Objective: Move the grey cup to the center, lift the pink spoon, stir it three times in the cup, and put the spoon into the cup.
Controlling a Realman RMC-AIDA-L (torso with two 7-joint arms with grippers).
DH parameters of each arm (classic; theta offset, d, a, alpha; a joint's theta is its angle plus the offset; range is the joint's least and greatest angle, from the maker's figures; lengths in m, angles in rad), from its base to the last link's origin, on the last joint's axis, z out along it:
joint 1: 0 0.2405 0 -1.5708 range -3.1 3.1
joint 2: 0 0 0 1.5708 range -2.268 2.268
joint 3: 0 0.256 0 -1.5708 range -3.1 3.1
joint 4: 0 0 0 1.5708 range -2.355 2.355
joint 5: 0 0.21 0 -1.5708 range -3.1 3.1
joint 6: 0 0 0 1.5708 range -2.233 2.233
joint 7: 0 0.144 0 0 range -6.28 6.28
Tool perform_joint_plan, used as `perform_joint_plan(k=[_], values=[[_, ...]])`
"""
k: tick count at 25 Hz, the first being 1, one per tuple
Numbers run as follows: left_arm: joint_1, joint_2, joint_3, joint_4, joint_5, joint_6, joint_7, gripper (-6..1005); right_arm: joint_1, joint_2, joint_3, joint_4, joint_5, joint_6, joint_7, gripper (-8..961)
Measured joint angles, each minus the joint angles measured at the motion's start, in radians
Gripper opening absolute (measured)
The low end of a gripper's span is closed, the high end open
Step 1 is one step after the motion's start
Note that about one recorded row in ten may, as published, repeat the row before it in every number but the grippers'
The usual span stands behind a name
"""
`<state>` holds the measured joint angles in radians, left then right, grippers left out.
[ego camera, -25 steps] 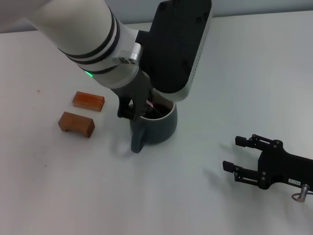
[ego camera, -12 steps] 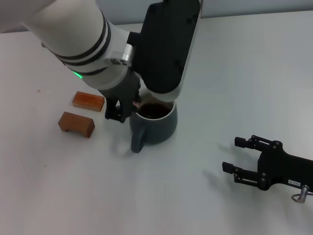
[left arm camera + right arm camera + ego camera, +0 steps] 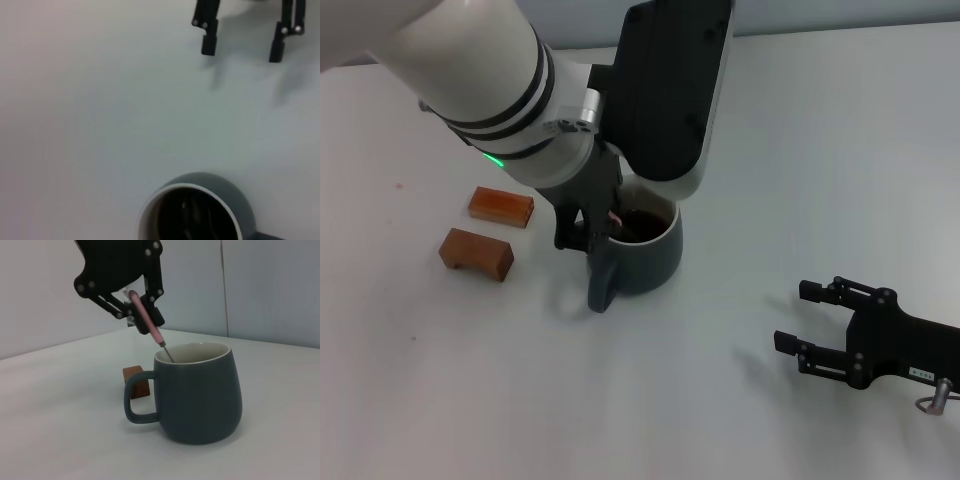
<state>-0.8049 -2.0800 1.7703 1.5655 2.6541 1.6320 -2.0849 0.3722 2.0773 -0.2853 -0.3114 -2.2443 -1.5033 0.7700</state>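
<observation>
Where the grey cup point(image 3: 645, 255) stands near the middle of the white table point(image 3: 800, 150), we see dark liquid inside it and its loop handle pointing toward the robot's body. The pink spoon point(image 3: 146, 320) is tilted, its metal neck dipping past the pale inner rim into the cup while its pink handle slants up and away over the handle side. Our left gripper point(image 3: 137, 307) pinches that pink handle between its black fingers, just above the rim. The left arm reaches in from the upper left of the head view, its white forearm and black wrist housing bent steeply downward over the cup and hiding the far part of the rim. Two brown wooden blocks point(image 3: 487, 231) lie on the table to the left of the cup, apart from it, one behind the other. Our right gripper point(image 3: 810, 315) rests low over the table well to the right of the cup, its fingers spread and holding nothing, pointing back toward the cup.
</observation>
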Motion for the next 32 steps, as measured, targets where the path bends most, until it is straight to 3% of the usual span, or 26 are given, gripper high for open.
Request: perform_joint_plan(k=[4,12,14,15,16,20,22,24,25,26,29,32], values=[[-0.001,0.0,0.001,-0.015,-0.001,-0.002,-0.018,137,0.001,0.001,0.0,0.0,0.0,0.0,0.0,762],[0.01,0.0,-0.018,0.009,-0.037,0.001,-0.02,266,0.001,0.001,0.0,0.0,-0.001,0.0,0.0,763],[0.024,0.002,-0.06,0.044,-0.09,-0.002,-0.014,298,0.001,0.001,0.0,0.0,-0.001,0.0,0.0,763],[0.045,0.003,-0.127,0.076,-0.172,-0.023,0.002,314,0.001,0.001,0.0,0.0,0.0,0.0,0.0,763],[0.045,0.003,-0.127,0.076,-0.172,-0.023,0.002,335,0.001,0.001,0.0,0.0,0.0,0.0,0.0,763],[0.14,0.009,-0.335,0.093,-0.446,-0.201,0.056,420,0.007,0.001,0.0,0.0,0.003,0.007,0.0,763],[0.154,0.009,-0.36,0.088,-0.494,-0.227,0.065,421,0.008,0.001,0.0,0.0,0.003,0.007,0.0,763],[0.213,0.01,-0.454,0.044,-0.684,-0.294,0.109,421,0.01,0.001,0.0,0.0,0.003,0.007,0.0,763],[0.26,0.01,-0.54,-0.029,-0.886,-0.332,0.151,422,0.01,0.001,0.0,0.0,0.004,0.008,0.0,763],[0.26,0.01,-0.54,-0.029,-0.886,-0.332,0.151,422,0.01,0.001,0.0,0.0,0.004,0.008,0.0,763],[0.312,0.014,-0.664,-0.235,-1.235,-0.335,0.232,423,0.01,0.001,0.001,0.0,0.004,0.006,0.0,763],[0.345,0.017,-0.728,-0.433,-1.471,-0.289,0.329,424,0.01,0.001,0.004,0.0,0.004,0.005,0.0,763]])
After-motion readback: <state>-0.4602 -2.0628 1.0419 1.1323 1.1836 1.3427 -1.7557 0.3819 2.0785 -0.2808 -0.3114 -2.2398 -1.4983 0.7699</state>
